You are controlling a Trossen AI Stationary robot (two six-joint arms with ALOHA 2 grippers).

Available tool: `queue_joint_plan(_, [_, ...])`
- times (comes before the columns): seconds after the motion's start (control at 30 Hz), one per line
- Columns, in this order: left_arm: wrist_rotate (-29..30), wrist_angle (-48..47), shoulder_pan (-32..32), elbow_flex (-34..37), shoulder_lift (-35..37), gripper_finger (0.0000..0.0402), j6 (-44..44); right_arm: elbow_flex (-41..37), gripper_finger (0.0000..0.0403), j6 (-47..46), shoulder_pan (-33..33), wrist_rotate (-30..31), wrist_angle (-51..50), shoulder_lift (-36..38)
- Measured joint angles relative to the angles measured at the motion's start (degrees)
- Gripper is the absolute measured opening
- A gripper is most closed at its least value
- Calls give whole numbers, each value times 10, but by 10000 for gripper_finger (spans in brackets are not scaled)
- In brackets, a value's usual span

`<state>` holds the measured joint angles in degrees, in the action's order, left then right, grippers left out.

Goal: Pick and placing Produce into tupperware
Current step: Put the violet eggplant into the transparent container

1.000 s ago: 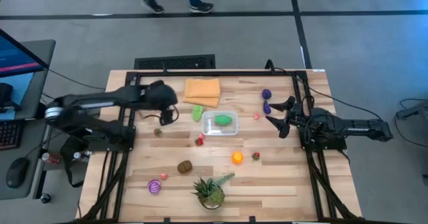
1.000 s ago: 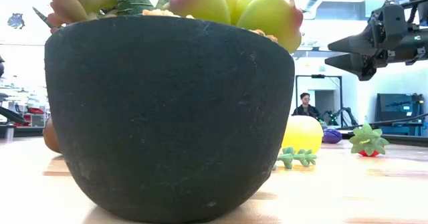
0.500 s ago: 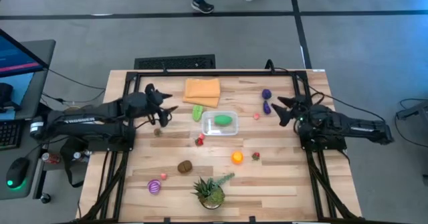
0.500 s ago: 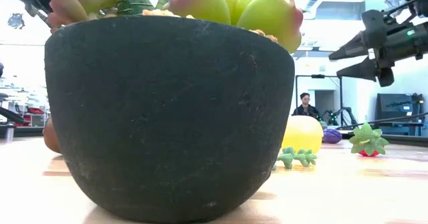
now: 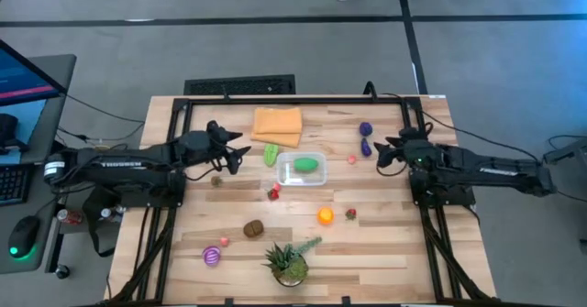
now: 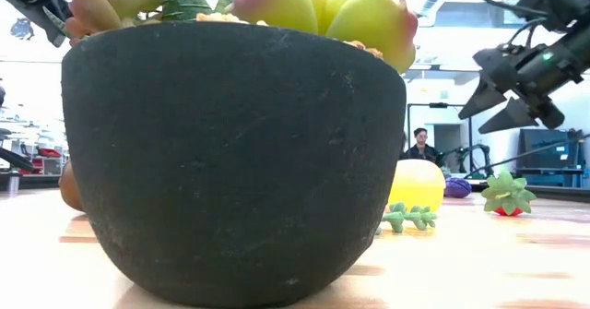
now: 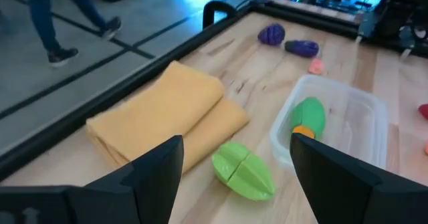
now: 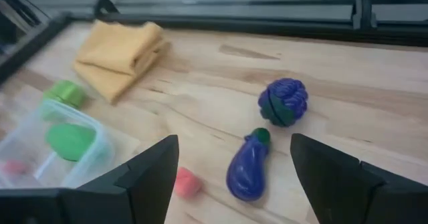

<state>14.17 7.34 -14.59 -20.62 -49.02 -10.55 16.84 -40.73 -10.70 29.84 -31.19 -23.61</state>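
Tupperware (image 5: 302,169), a clear whitish rounded-corner tub, sits mid-table with its long axis running left to right and a green vegetable (image 5: 306,164) lying lengthwise inside. Just beside its left end lies a light green piece (image 5: 271,154), near the folded orange cloth (image 5: 277,125). Left gripper (image 5: 234,156) hovers there, jaws wide and empty; right gripper (image 5: 383,153), also spread, hovers by the purple eggplant (image 8: 247,168), which points toward the round purple piece (image 8: 283,101).

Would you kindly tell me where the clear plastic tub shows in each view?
High view: clear plastic tub at table centre.
Low view: not visible; the black pot blocks it.
Left wrist view: right of centre.
Right wrist view: lower left.
Shared landmark: folded orange cloth beside it.
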Motion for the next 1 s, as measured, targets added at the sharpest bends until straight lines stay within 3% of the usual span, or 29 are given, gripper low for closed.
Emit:
queue_joint_plan(0.3, [-1,36,1,0,-78,266,-13,74,279,6,-50,-76,-1,-168])
queue_joint_plan(0.57, [-2,67,12,0,-119,266,-9,119,278,7,-104,-92,-17,-308])
queue_joint_plan(1.0, [1,68,12,0,-121,266,8,134,278,22,-115,-123,37,-441])
